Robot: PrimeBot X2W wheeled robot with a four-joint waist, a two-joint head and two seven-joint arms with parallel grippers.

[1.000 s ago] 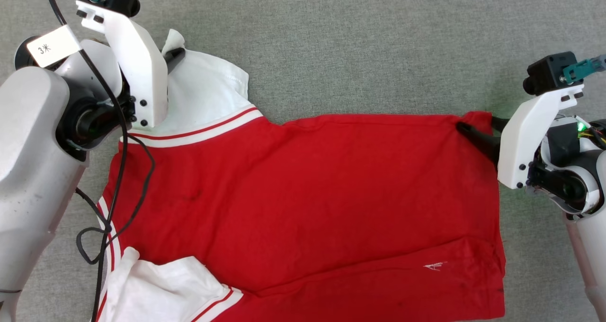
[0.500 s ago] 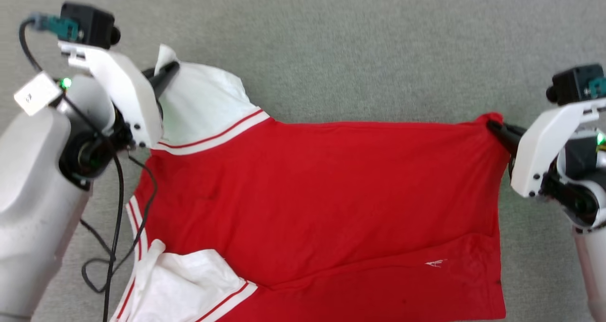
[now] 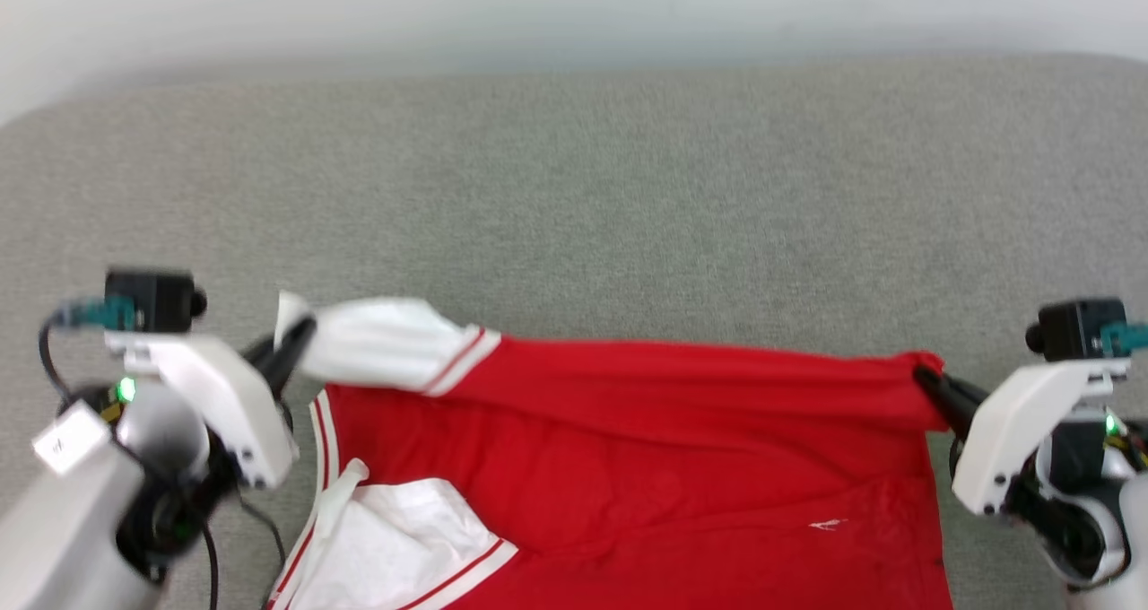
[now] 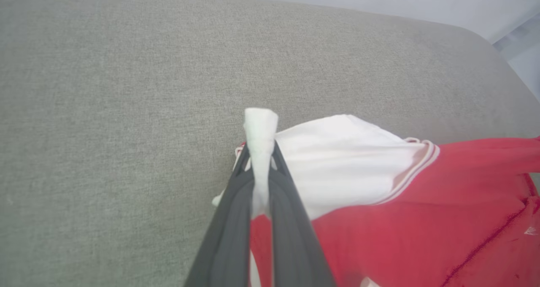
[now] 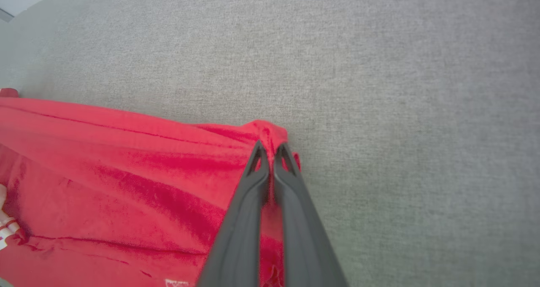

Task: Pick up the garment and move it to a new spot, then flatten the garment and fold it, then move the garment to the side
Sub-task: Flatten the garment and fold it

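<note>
Lower left of the head view: left gripper (image 3: 294, 341) clamped on the white sleeve tip of the garment (image 3: 682, 448). Across the lower frame: red body stretched over the grey surface (image 3: 574, 197). Lower right: right gripper (image 3: 926, 382) pinched tight on a red corner.

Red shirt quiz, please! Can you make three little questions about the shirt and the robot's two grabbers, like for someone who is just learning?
1. True or false: the left gripper is shut on a white sleeve of the garment.
2. What does the right gripper pinch? A: a white sleeve. B: a red corner of the garment. C: nothing at all.
3. Fill the gap: the fabric surface under the garment is ___ in colour.

Key: 1 true; 2 B; 3 grey.
</note>
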